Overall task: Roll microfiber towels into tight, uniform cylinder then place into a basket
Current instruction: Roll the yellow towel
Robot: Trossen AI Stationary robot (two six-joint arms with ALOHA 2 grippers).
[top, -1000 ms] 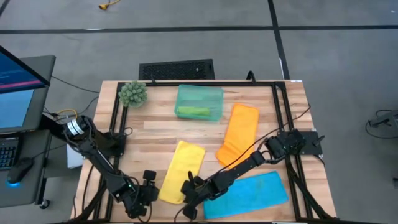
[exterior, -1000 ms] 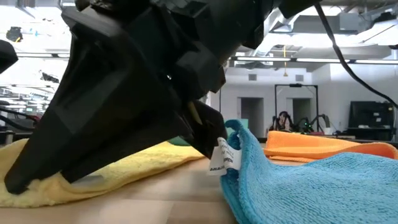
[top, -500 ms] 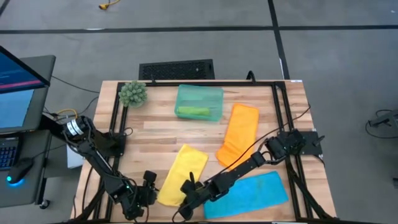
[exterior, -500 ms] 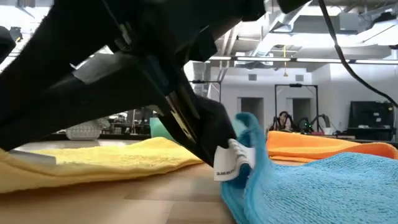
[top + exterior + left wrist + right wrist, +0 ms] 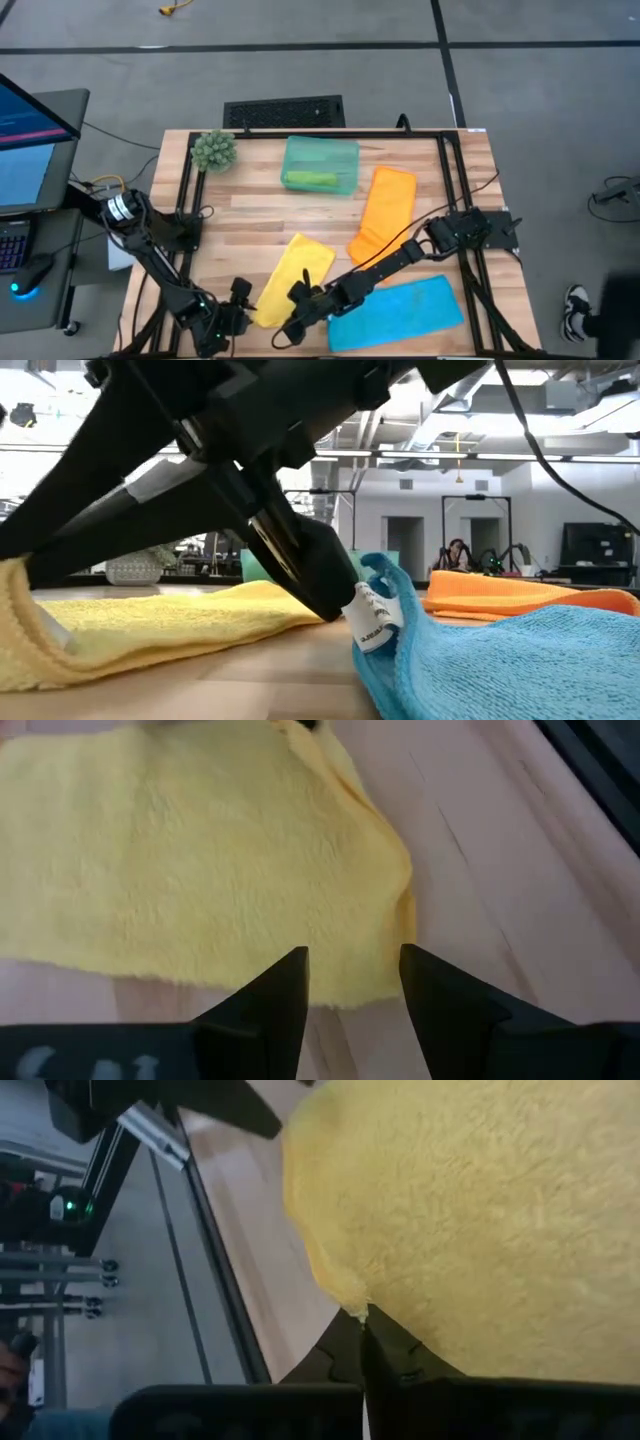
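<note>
The yellow towel (image 5: 292, 272) lies flat near the table's front, seen also in the low view (image 5: 170, 622). My right gripper (image 5: 364, 1332) is shut on its near corner, at the table's front edge (image 5: 288, 322). My left gripper (image 5: 350, 982) is open, its fingers standing over the towel's other near corner (image 5: 395, 975), left of the towel (image 5: 240, 300). The blue towel (image 5: 400, 310) lies flat at the front right, the orange towel (image 5: 385, 215) behind it. The teal basket (image 5: 320, 165) at the back holds a green roll (image 5: 310, 180). My right gripper pinches the yellow towel's near corner (image 5: 352, 1308) between its two shut fingers. They slant down at it from the table's right. The corner is raised a little off the wood, and the rest of the towel lies on the table.
A spiky green plant ball (image 5: 214, 150) sits at the back left. Black frame rails (image 5: 190, 200) run along the table's sides. My right arm reaches over the blue towel's left corner, where a white tag (image 5: 372, 622) sticks up. Bare wood lies at the middle left.
My right gripper has rolled about its own line while staying shut on the yellow towel's near corner, and that near end has lifted and drawn in while the far end slid a little toward the front right. My left gripper has rolled too and stayed open.
</note>
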